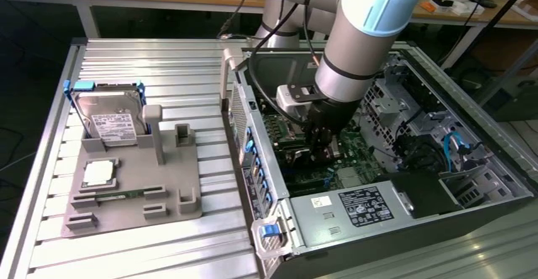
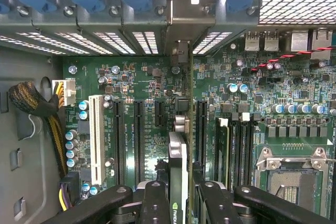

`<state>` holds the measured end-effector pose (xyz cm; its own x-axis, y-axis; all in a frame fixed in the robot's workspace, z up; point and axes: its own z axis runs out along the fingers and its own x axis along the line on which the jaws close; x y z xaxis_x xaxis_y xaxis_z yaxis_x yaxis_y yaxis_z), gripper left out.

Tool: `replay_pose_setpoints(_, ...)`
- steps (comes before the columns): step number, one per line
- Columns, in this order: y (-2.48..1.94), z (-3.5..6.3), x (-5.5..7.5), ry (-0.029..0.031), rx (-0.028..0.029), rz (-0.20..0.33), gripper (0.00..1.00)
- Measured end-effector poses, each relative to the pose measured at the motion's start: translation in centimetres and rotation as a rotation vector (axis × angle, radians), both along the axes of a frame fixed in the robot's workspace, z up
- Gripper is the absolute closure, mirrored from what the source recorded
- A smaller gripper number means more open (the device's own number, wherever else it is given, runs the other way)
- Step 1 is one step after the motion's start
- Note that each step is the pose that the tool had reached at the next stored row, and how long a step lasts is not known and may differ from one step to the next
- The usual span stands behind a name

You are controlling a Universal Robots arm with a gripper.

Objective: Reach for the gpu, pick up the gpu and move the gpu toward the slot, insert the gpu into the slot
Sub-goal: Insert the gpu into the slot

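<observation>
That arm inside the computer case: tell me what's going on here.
The robot arm has reached down into the open computer case. Its gripper is shut on the gpu, held edge-on above the motherboard, its metal bracket in line with the slot opening in the case's back wall. It is among the dark expansion slots; whether it is seated cannot be told. In the exterior view, a hard drive stands in a grey holder beside the case.

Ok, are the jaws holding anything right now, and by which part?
Yes: the gripper holds the gpu edge-on by its upper edge, jaws on either flat side, inside the computer case over the motherboard.
</observation>
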<state>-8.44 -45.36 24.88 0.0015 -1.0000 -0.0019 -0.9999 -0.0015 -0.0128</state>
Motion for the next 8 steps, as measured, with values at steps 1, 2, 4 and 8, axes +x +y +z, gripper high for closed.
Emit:
replay_pose_setpoints(1, 0.00, 0.00, 0.00, 0.0000, 0.0000, 0.000, 0.73)
replay_pose_setpoints(2, 0.00, 0.00, 0.00, 0.0000, 0.0000, 0.000, 0.73)
replay_pose_setpoints(4, 0.00, 0.01, -0.01, -0.0003, 0.0003, 0.000, 0.73)
replay_pose_setpoints(8, 0.00, 0.02, -0.07, -0.0001, 0.0000, 0.000, 0.73)
